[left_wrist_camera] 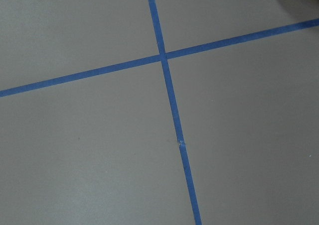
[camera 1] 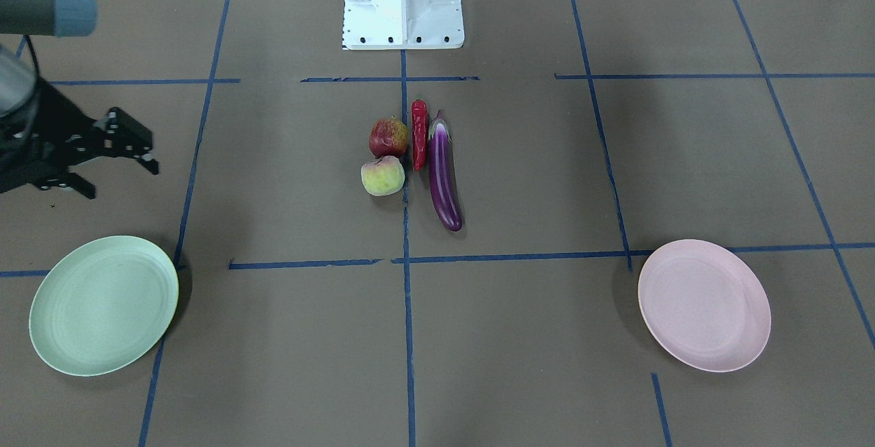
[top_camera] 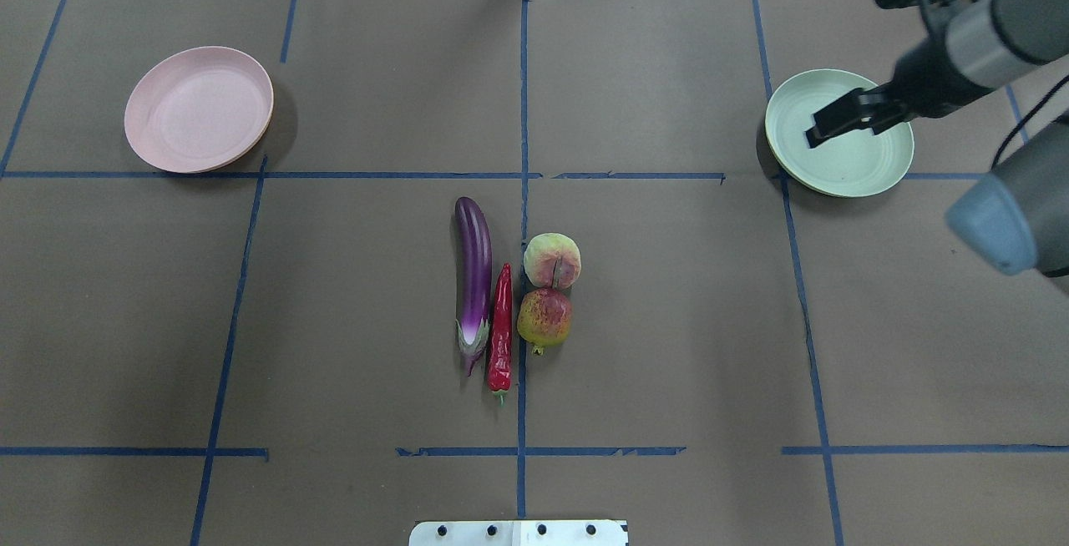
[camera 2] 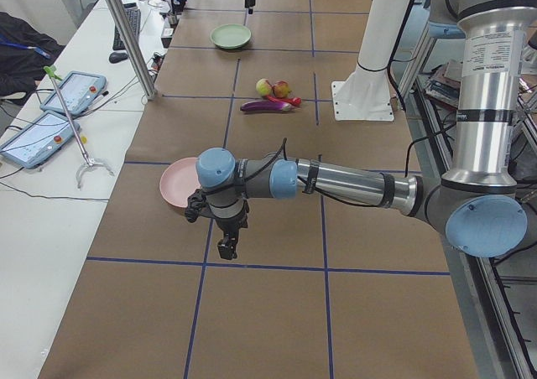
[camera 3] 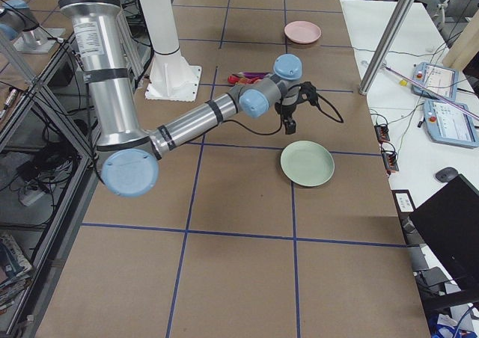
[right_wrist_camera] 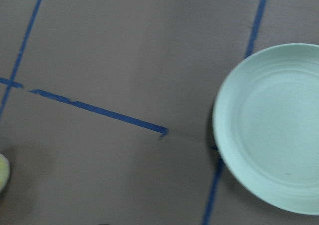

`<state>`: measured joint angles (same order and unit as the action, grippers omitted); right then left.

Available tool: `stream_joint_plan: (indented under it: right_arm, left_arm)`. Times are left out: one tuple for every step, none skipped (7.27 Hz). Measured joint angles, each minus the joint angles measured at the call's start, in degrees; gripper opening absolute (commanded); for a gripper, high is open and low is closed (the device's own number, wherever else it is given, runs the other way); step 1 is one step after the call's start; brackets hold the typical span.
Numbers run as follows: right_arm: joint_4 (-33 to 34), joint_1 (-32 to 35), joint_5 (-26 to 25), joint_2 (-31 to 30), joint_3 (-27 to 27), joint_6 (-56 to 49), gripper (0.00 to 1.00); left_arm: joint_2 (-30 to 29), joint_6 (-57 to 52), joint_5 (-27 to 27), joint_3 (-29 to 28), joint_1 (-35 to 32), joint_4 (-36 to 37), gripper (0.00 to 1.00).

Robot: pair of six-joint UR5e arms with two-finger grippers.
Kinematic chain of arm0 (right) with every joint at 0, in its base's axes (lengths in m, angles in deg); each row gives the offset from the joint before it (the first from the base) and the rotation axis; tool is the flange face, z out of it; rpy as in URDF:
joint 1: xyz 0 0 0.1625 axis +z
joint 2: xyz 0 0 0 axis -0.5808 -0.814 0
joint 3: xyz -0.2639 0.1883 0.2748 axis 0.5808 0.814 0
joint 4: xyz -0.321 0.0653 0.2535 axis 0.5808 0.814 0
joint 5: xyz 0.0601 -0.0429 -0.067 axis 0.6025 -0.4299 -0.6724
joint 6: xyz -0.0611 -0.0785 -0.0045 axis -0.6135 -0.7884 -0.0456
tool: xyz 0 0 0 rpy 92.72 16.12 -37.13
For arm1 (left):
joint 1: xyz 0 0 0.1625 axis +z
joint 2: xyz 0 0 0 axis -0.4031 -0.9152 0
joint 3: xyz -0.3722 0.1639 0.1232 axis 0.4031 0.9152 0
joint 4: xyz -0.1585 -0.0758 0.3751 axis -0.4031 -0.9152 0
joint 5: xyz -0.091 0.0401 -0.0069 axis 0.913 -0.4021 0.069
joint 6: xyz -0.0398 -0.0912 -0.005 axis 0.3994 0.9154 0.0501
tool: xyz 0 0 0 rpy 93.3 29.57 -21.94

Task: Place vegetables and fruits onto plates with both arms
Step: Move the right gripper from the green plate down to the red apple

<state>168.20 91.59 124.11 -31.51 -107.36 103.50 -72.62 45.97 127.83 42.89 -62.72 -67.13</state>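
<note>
Reaching comes first: my right gripper [camera 1: 122, 179] hangs wide, empty, near the green plate [camera 1: 102, 307]; left gripper [camera 2: 225, 249] is open too; next I go to the pale fruit [camera 1: 383, 175].

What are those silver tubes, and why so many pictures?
They are two robot arms, each ending in a black pincher called a gripper. Cameras look from across the table, over the robot's shoulders, both table ends, and each wrist. Mid-table lie an eggplant, a red chili, a dark red fruit and a yellow-green fruit. A green plate and a pink plate sit empty. The right gripper is open near the green plate, holding nothing. The left gripper hangs near the pink plate; it is open too.
</note>
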Motion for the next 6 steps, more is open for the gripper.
stream_joint_plan:
  right_arm:
    - [0.19, -6.54, -5.14, 4.17, 0.05, 10.69, 1.0]
    - [1.31, -12.44, -10.73, 7.46, 0.16, 19.8, 1.0]
    - [4.61, -17.76, -16.8, 11.11, 0.53, 27.15, 1.0]
    - [9.0, -22.43, -22.67, 15.34, 1.62, 33.76, 1.0]
    - [11.7, -26.02, -27.35, 18.68, 3.57, 38.57, 1.0]
    - [12.88, -28.83, -30.88, 21.23, 6.18, 41.24, 1.0]
  left_arm:
    - [0.0, 0.0, 0.06, 0.0, 0.0, -0.02, 1.0]
    - [-0.03, 0.0, 0.12, 0.0, 0.0, -0.06, 1.0]
    - [-0.06, 0.0, 0.16, 0.02, 0.0, -0.08, 1.0]
    - [-0.07, 0.0, 0.21, 0.05, 0.0, -0.08, 1.0]
    - [-0.08, 0.0, 0.23, 0.07, 0.0, -0.09, 1.0]
    - [-0.09, 0.0, 0.24, 0.08, 0.0, -0.09, 1.0]
